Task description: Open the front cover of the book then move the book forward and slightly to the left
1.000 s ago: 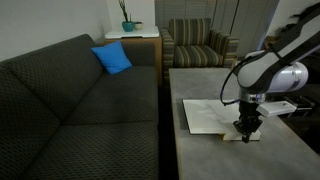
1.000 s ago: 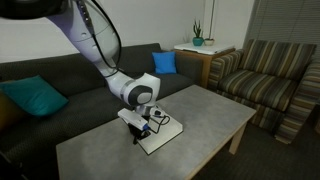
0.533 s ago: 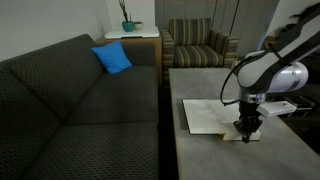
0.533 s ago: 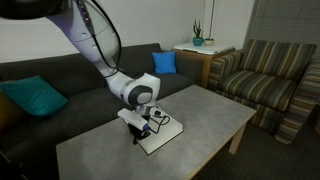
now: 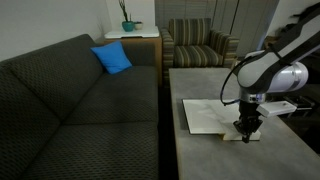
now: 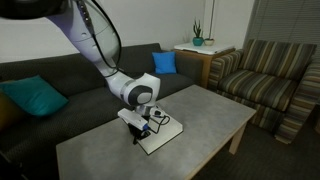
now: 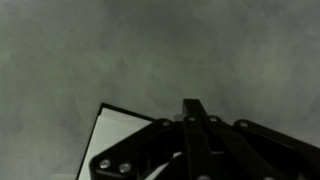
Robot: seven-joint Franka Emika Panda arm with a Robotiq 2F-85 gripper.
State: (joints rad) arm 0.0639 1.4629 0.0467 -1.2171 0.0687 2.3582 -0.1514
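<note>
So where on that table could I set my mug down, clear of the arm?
The table is bare over its whole half toward the striped armchair. It is crowded only around the open book, where the shut gripper is down at its edge.

**Open book lying flat on a grey table**

The book (image 5: 205, 116) lies open and flat on the grey table (image 5: 200, 82), with its white inner surfaces facing up in both exterior views. In the wrist view, one white corner of the book (image 7: 120, 142) shows a thin dark border. The front cover cannot be told apart from the white pages.
</note>
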